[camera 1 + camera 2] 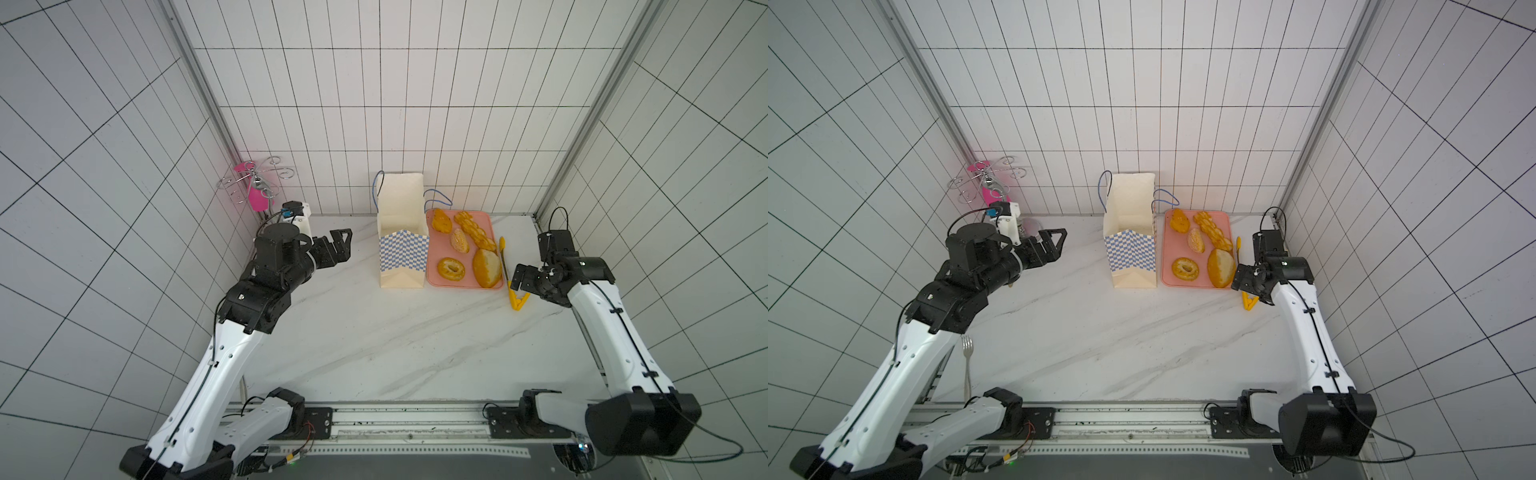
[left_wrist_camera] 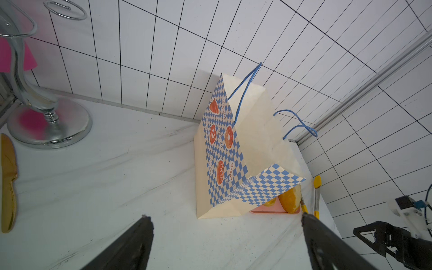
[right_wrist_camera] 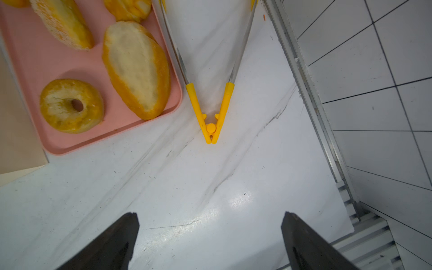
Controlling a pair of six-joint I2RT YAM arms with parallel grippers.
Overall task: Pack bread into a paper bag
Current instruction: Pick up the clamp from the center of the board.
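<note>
You've got five golden-orange bread pieces on the pink tray, just at 3 o'clock of the open, upright checkered paper bag. Your left gripper and right gripper are both spread wide, holding nothing.

Probably a lab test cell: grid-lined white walls, aluminium frame posts, marble-look tabletop.
</note>
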